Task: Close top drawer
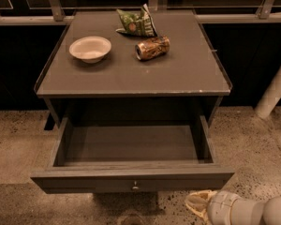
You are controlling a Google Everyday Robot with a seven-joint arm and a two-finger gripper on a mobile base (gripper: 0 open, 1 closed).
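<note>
The wide, matte dark-grey wooden top drawer (131, 176) stands open; the pale gripper (197, 204) sits below its right corner, closed.

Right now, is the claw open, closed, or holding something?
Claw: below the open top drawer's front right corner; closed.

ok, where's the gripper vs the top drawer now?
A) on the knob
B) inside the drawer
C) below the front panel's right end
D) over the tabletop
C: the gripper sits below the right end of the open top drawer's front panel, away from the knob.
</note>
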